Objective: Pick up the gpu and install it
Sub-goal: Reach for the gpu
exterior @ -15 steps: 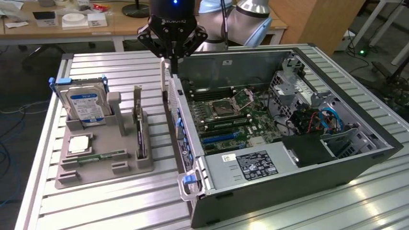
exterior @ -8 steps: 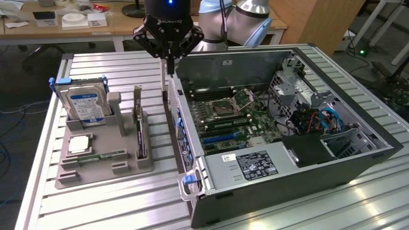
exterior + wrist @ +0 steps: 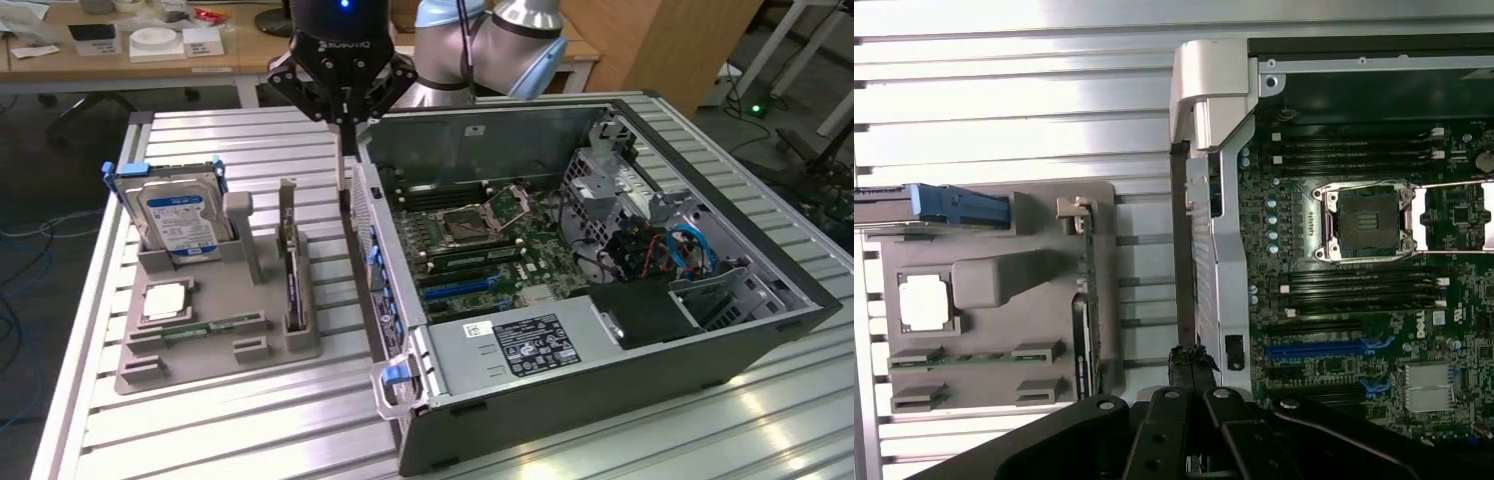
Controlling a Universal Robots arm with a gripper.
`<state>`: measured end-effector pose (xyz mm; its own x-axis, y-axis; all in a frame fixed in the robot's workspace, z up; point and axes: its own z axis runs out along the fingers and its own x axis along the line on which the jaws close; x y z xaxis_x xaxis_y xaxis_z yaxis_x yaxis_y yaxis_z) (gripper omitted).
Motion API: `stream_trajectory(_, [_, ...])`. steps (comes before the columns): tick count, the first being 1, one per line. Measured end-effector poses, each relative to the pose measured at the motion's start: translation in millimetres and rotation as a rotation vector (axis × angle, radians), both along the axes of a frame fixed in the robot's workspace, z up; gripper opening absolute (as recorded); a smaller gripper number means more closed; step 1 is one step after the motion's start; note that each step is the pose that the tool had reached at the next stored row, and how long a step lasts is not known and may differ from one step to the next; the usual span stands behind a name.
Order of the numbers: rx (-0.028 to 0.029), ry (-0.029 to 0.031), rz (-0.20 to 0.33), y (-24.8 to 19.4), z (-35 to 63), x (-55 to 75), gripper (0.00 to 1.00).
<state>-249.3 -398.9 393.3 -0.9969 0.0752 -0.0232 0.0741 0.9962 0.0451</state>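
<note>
**Item:** gpu [image 3: 291,270] [image 3: 1083,310]. Thin dark card standing on edge in a slot of the grey holder [image 3: 214,352] [image 3: 994,282], silvery bracket end upward. The holder sits on the bench [image 3: 200,430] beside the open computer case [image 3: 601,400].

**Gripper** [image 3: 346,137] [image 3: 1194,362]: raised above the strip of bench between holder and case, clear of the card. Jaws closed together, nothing seen between them.

**Neighbours:** hard drive [image 3: 180,220], memory stick [image 3: 214,325].

**Hazards (judged):**
- Closed jaws brought down would strike the card's top edge.
- A grip off the middle would probably tilt the card, binding it in the slot or dragging the holder.
- The bracket may catch the case wall.
</note>
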Motion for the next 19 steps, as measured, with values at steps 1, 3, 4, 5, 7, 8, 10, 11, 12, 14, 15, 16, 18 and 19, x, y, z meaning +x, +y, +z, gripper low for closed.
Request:
stream_trajectory(1, [0.0,-0.0001,0.0,0.0,0.0,-1.0,0.11])
stream_trajectory(3, [0.0,-0.0001,0.0,0.0,0.0,-3.2,0.11])
stream_trajectory(4, [0.0,-0.0001,0.0,0.0,0.0,-4.4,0.11])
stream_trajectory(5, [0.0001,-0.0001,0.0,0.0,0.0,-5.5,0.11])
stream_trajectory(7, [0.0,0.0,0.0,0.0,0.0,-7.5,0.11])
stream_trajectory(8, [0.0,-0.0001,0.0,0.0,0.0,-8.5,0.11])
stream_trajectory(10, [0.0,-0.0001,0.0,0.0,0.0,-10.7,0.11])
stream_trajectory(11, [0.0,-0.0001,0.0,0.0,0.0,-11.9,0.11])
stream_trajectory(12, [0.0,0.0,0.0,0.0,0.0,-13.2,0.11])
stream_trajectory(14, [0.0,-0.0001,0.0,0.0,0.0,-15.4,0.11])
stream_trajectory(15, [0.0,0.0,0.0,0.0,0.0,-16.4,0.11])
stream_trajectory(16, [0.0001,-0.0001,0.0,0.0,-0.1,-17.4,0.11])
stream_trajectory(18, [0.0,-0.0001,0.0,0.0,0.0,-19.6,0.11])
stream_trajectory(19, [0.0,0.0,0.0,0.0,0.0,-20.7,0.11])
